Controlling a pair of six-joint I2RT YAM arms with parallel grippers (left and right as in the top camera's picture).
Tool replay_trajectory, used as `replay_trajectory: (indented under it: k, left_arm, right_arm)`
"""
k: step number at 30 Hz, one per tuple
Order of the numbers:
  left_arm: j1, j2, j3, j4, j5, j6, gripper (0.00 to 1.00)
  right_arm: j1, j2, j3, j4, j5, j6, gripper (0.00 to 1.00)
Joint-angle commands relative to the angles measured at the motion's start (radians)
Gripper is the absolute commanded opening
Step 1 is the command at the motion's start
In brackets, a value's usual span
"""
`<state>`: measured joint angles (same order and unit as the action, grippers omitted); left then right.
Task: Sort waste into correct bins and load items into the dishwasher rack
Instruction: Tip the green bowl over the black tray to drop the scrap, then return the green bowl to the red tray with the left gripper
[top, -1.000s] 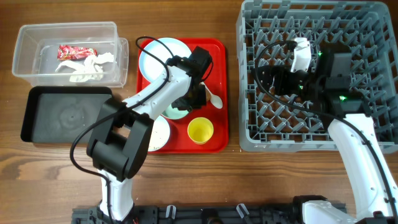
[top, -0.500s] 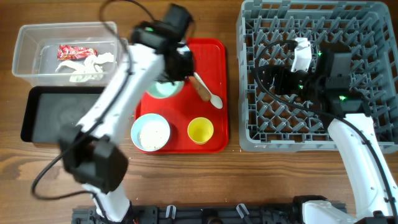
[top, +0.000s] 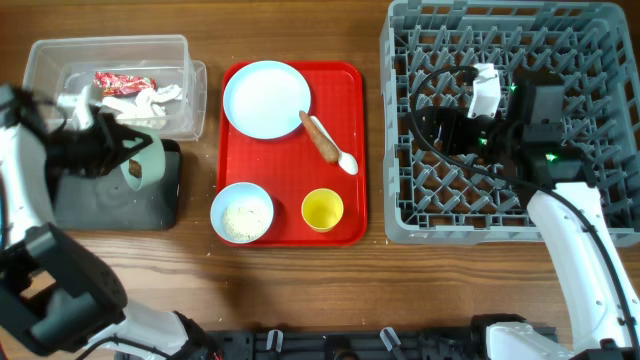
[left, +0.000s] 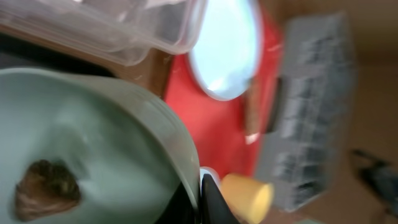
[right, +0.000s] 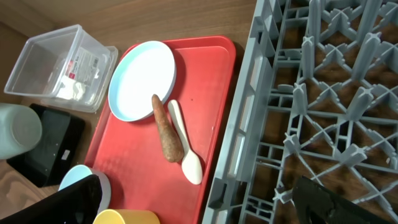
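Overhead — left pincer (top: 118, 160) blurred, partly covering pale green bowl (top: 150, 158).

A pale green bowl (top: 152, 152) is hanging tilted above the black tray (top: 110, 205), a small brown food lump (top: 133, 171) sitting inside it, while a red snack wrapper (top: 120, 81) and crumpled white tissue (top: 150, 100) are lying in the clear tub (top: 40, 55) alongside. On the red serving tray (top: 345, 95), a brown sausage-like stick (top: 321, 137) and white plastic spoon (top: 341, 157) are lying side by side next to a white round plate (top: 266, 98), with a small yellow cup (top: 322, 210) and a pale blue-white bowl (top: 215, 208) holding white rice grains (top: 242, 216) standing upright. The grey dishwasher rack (top: 400, 190) is sitting just beside that tray.
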<state>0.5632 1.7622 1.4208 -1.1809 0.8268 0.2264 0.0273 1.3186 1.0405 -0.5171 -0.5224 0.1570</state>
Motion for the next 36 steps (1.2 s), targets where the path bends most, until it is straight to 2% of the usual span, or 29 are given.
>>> replay_trajectory:
  k: [1, 3, 5, 9, 12, 15, 17, 19, 20, 21, 23, 25, 30, 33, 35, 36]
  left_arm:
    - [0.150, -0.012, -0.082, 0.014, 0.391, 0.083, 0.04]
    - [0.245, -0.012, -0.088, 0.011, 0.558, 0.080, 0.04]
    - [0.291, -0.012, -0.088, 0.016, 0.651, 0.080, 0.04]
    - [0.322, -0.012, -0.088, 0.015, 0.667, 0.020, 0.04]
    - [0.322, -0.012, -0.088, 0.016, 0.661, -0.073, 0.04]
    - [0.288, -0.016, -0.081, 0.017, 0.652, -0.078, 0.04]
    - [0.179, -0.060, -0.040, 0.011, 0.518, -0.099, 0.04]
    - [0.005, -0.119, 0.008, 0.036, 0.295, -0.169, 0.04]
    - [-0.100, -0.147, 0.014, 0.072, 0.160, -0.221, 0.04]
    - [-0.258, -0.165, 0.014, 0.124, -0.057, -0.270, 0.04]
    - [-0.476, -0.153, 0.014, 0.163, -0.332, -0.274, 0.04]
    - [-0.674, -0.113, 0.014, 0.174, -0.608, -0.337, 0.04]
    - [-0.932, 0.035, 0.014, 0.186, -0.901, -0.391, 0.04]
    - [-0.997, 0.122, 0.014, 0.213, -0.908, -0.392, 0.04]
    - [-1.009, 0.154, 0.014, 0.220, -0.912, -0.391, 0.10]
    - [-1.009, 0.156, 0.014, 0.227, -0.916, -0.391, 0.18]
  right_arm:
    - [0.004, 0.011, 0.018, 0.007, 0.005, 0.004, 1.00]
    - [0.004, 0.011, 0.018, 0.007, 0.005, 0.004, 1.00]
    - [0.004, 0.011, 0.018, 0.007, 0.005, 0.005, 1.00]
    - [0.004, 0.011, 0.018, 0.007, 0.006, 0.008, 1.00]
    - [0.004, 0.011, 0.018, 0.007, 0.006, 0.008, 1.00]
    - [0.004, 0.011, 0.018, 0.012, 0.006, 0.007, 1.00]
    - [0.004, 0.011, 0.018, 0.015, 0.006, 0.012, 1.00]
    - [0.004, 0.011, 0.018, 0.017, 0.010, 0.037, 1.00]
    - [0.004, 0.011, 0.018, 0.016, 0.010, 0.037, 1.00]
    - [0.004, 0.011, 0.018, 0.016, 0.010, 0.037, 1.00]
    - [0.004, 0.011, 0.018, 0.016, 0.010, 0.036, 1.00]
    - [0.004, 0.011, 0.018, 0.016, 0.010, 0.036, 1.00]
    - [0.004, 0.011, 0.018, 0.018, 0.025, 0.033, 1.00]
    - [0.004, 0.011, 0.017, 0.017, 0.032, 0.033, 1.00]
    - [0.004, 0.011, 0.013, 0.014, 0.032, 0.033, 1.00]
    - [0.004, 0.011, 0.013, 0.011, 0.032, 0.033, 1.00]
